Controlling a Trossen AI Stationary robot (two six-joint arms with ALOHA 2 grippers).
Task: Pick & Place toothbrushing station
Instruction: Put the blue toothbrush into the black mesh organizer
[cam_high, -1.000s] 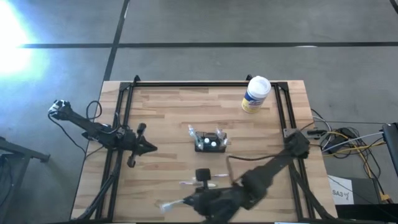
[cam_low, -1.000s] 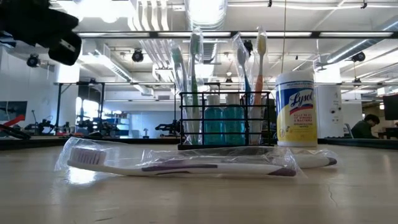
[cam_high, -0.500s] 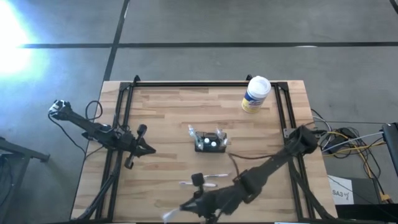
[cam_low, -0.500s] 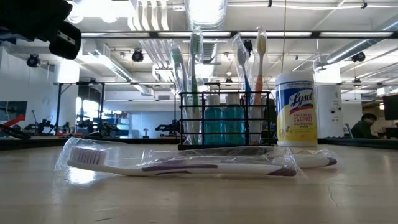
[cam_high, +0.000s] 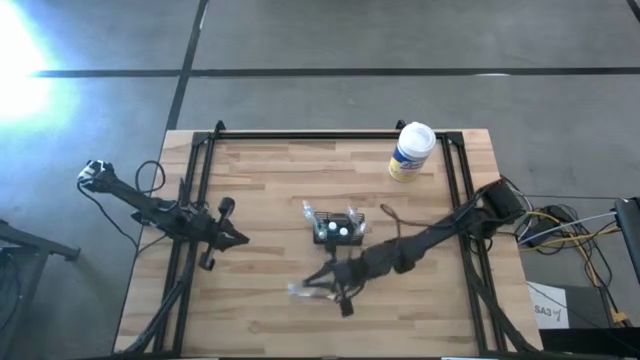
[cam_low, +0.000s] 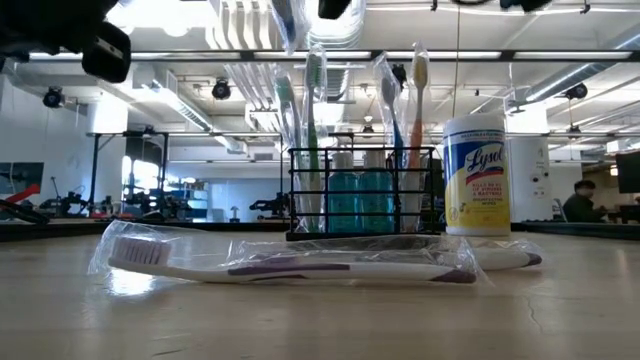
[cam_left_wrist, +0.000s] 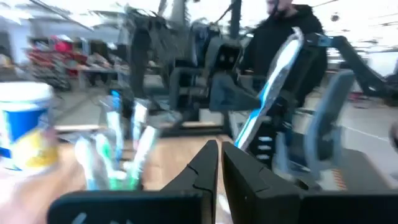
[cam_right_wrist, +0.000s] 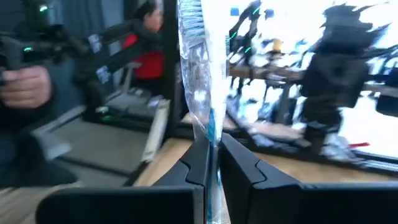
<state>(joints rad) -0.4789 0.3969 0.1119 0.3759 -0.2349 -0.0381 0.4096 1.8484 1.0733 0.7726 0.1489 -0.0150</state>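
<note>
The wooden table (cam_high: 270, 170) carries everything, and the toothbrushing station (cam_high: 336, 229) stands near its middle, a black wire holder with several wrapped brushes already upright in it. From the station, the white and yellow canister (cam_high: 411, 152) is at about 1 o'clock, well apart, near the far edge.

The right arm reaches in from 3 o'clock, and the right gripper (cam_right_wrist: 212, 163) is at 6 o'clock of the station, just beside it. Its fingers are closed on a wrapped toothbrush (cam_right_wrist: 200, 81) that stands up between them. The left gripper (cam_left_wrist: 219, 157) waits at 9 o'clock of the station, at the table's left edge, with its fingers pressed together and nothing between them.

I judge the task is partly done: some brushes are in the holder, one is in the air, and two more wrapped toothbrushes on the table (cam_low: 290, 262) are not yet picked.

The low view shows one of these lying brushes clearly and the blue bottles inside the holder, which the high view hardly shows. The left wrist view shows the held brush from the side, tilted.
</note>
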